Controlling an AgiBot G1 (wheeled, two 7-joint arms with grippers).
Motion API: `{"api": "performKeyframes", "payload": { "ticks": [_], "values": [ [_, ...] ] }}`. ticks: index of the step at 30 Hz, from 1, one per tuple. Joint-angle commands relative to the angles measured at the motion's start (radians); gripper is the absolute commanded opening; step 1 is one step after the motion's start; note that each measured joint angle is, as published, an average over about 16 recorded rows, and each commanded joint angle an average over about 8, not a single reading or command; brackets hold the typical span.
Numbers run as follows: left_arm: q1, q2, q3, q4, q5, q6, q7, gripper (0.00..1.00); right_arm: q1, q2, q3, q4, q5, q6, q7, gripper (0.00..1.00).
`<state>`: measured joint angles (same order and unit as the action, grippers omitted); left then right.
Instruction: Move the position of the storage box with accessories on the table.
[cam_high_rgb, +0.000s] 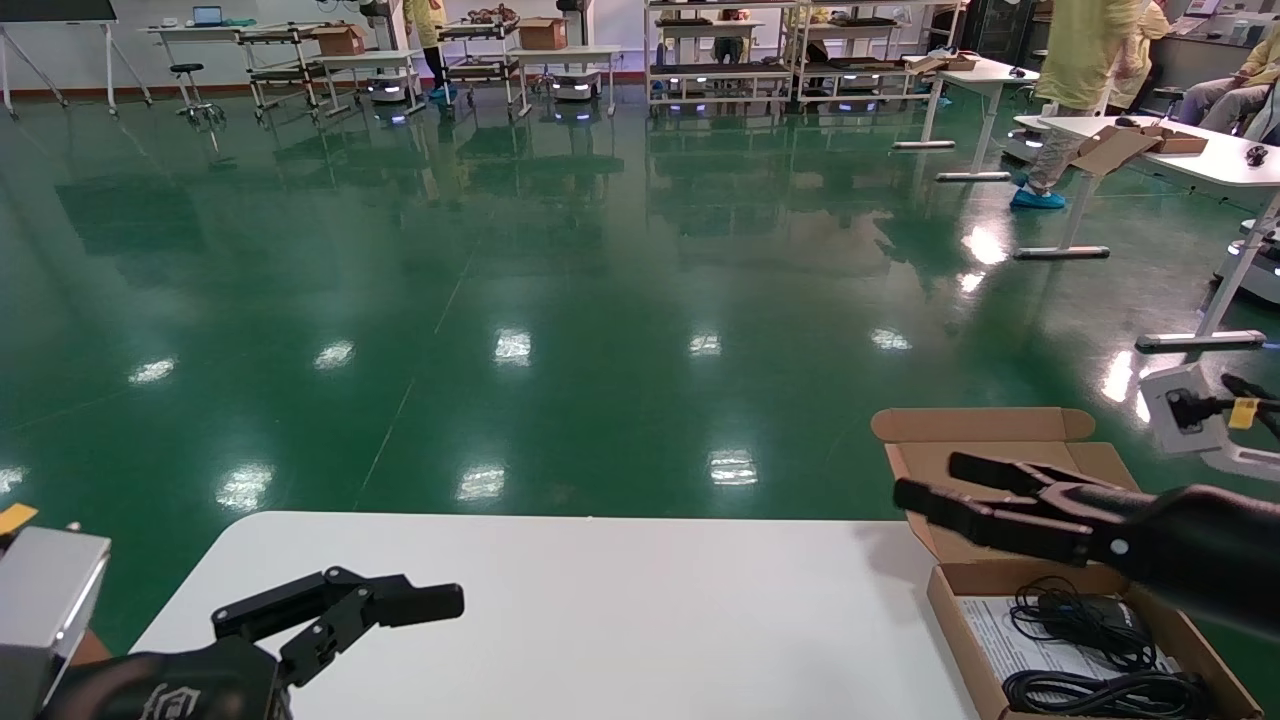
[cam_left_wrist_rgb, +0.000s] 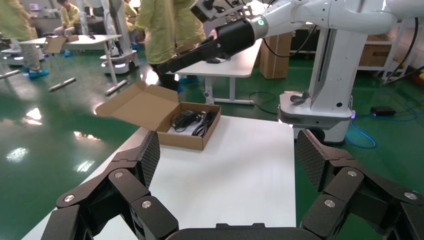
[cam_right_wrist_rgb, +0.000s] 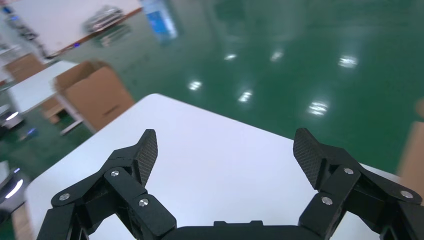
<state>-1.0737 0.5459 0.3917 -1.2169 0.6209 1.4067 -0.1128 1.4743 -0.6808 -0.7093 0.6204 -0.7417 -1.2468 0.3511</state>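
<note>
Near the left front corner of the table (cam_high_rgb: 600, 620) you see your left gripper (cam_high_rgb: 335, 607) hovering high over bare white surface with its fingers spread wide and nothing between them. At the right edge sits the storage box (cam_high_rgb: 955, 600), shallow brown cardboard with its lid folded back, and inside lie the accessories (cam_high_rgb: 1080, 640), coiled black cables on a white printed sheet. Your right gripper (cam_high_rgb: 945, 490) hangs above the box, fingers wide apart and empty; beyond is a shiny green floor (cam_high_rgb: 500, 250) with other tables.
</note>
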Motion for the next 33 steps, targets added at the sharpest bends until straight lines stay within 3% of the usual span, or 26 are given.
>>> {"api": "performKeyframes", "payload": {
  "ticks": [1, 33],
  "values": [
    [0.0, 0.0, 0.0, 0.0, 0.0, 0.0, 0.0, 1.0, -0.024, 0.004, 0.026, 0.041, 0.001, -0.015, -0.01, 1.0],
    [0.0, 0.0, 0.0, 0.0, 0.0, 0.0, 0.0, 1.0, -0.398, 0.069, 0.427, 0.661, 0.011, -0.248, -0.162, 1.0]
  ]
}}
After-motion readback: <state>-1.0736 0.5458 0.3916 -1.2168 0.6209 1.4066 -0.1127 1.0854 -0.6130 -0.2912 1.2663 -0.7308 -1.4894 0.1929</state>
